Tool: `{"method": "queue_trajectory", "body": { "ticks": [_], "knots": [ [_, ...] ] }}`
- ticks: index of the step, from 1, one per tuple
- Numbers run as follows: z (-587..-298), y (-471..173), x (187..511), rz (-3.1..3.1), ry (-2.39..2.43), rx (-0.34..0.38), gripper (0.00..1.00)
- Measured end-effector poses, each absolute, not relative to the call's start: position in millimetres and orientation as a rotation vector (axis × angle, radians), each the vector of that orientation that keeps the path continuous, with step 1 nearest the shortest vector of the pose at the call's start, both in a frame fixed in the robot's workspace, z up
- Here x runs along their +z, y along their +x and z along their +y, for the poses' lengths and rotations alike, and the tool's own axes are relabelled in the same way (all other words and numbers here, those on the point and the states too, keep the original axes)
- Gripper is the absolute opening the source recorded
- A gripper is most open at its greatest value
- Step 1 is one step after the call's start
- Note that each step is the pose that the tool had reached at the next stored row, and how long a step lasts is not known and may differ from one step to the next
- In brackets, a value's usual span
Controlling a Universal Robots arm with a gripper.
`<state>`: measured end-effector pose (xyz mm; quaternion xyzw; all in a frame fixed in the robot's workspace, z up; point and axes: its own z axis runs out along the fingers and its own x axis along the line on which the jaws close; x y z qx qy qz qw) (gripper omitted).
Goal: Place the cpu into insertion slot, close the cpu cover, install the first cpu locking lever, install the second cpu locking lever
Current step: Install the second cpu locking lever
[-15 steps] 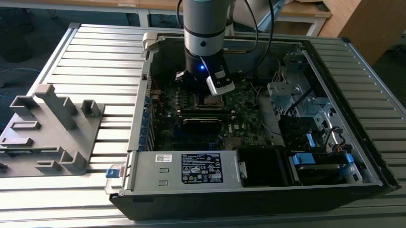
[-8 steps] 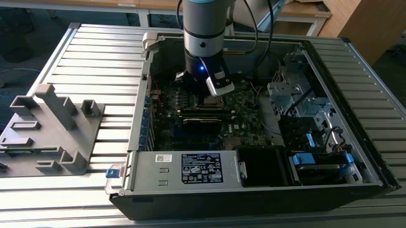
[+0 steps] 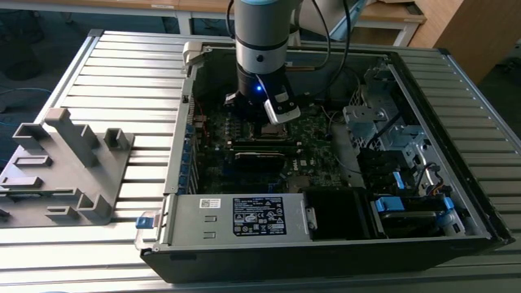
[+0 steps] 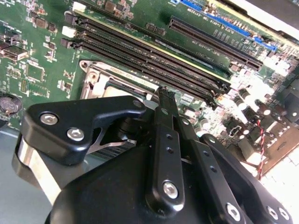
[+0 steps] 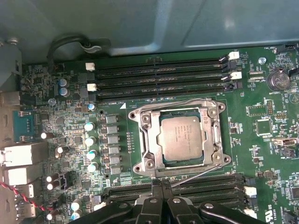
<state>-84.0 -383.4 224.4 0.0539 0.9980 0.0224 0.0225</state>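
Daylight washes the desk (image 3: 122, 67) evenly in the exterior view, while the inside of the case (image 3: 456, 201) sits in deep shadow. A blue light (image 3: 258, 89) glows on the arm. In the second wrist view, the board's (image 4: 42, 60) far corner blows out to white glare, and the near gripper (image 4: 161, 100) is sharp. The first wrist view is fairly bright and evenly lit, and the cpu (image 5: 182, 138) is sharp.
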Motion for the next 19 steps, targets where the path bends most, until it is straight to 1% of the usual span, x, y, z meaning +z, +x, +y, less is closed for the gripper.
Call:
{"method": "queue_trajectory", "body": {
  "ticks": [19],
  "knots": [
    [-383.5, -85.9, 223.0, 3.091, 0.167, 0.069, 0.11]
  ]
}}
